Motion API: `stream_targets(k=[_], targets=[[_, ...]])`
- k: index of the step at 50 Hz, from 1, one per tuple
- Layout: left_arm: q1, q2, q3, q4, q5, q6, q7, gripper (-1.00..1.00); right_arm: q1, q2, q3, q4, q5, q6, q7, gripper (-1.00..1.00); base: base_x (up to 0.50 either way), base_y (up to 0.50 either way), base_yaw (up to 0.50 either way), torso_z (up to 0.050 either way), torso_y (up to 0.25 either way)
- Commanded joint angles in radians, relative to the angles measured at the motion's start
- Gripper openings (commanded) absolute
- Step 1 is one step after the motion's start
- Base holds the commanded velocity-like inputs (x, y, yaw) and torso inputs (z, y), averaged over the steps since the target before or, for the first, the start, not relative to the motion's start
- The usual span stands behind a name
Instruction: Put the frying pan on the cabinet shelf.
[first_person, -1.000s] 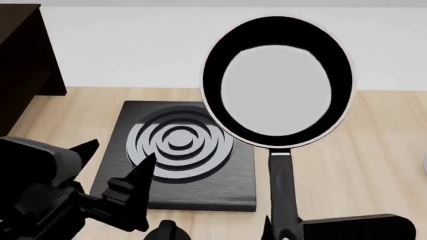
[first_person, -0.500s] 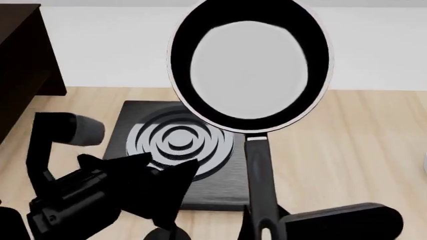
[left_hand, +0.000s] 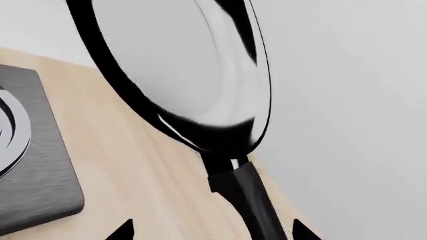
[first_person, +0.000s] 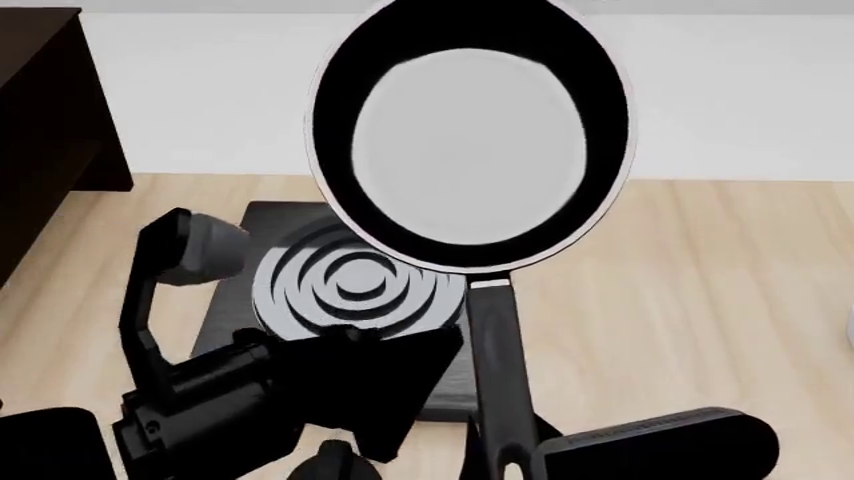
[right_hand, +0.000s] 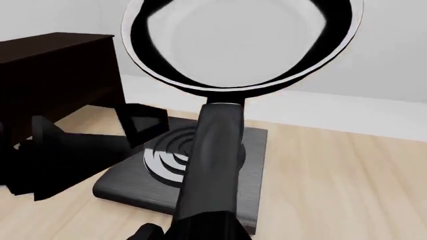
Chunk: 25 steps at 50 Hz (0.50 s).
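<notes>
The frying pan (first_person: 467, 135), black with a pale grey inside, is held up in the air over the burner plate, with its long handle (first_person: 494, 370) pointing down toward me. My right gripper (first_person: 514, 462) is shut on the handle's end; in the right wrist view (right_hand: 200, 229) the handle runs up from it to the pan (right_hand: 243, 35). My left gripper (first_person: 414, 395) is open just left of the handle. In the left wrist view (left_hand: 212, 232) the handle (left_hand: 257, 210) passes between its fingertips, untouched. The dark cabinet (first_person: 40, 120) stands at the far left; its top board (right_hand: 60, 42) also shows in the right wrist view.
A square black burner plate (first_person: 354, 280) with concentric rings lies on the light wooden tabletop (first_person: 694, 300) under the pan. A small black knob (first_person: 334, 465) sits at the front edge. A white wall (first_person: 747, 90) runs behind the table.
The pan has moved left and slightly up in my right gripper. My left arm has risen and swung right, bringing its open gripper beside the handle.
</notes>
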Motion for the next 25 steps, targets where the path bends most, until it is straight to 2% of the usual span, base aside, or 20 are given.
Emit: stream_targets(k=[1,25], targets=[[-0.004,0.033,0.031,-0.035,-0.018,0.047,0.003,1.0,0.006,0.007,-0.003,-0.013,-0.044,-0.028,-0.002,-1.0,0.0,0.0,0.0,0.01,0.01],[0.009,0.032,0.11,-0.095,-0.042,0.129,0.016,1.0,0.015,0.023,-0.026,-0.009,-0.021,-0.042,0.02,-1.0,0.0,0.0,0.0,0.0,0.002]])
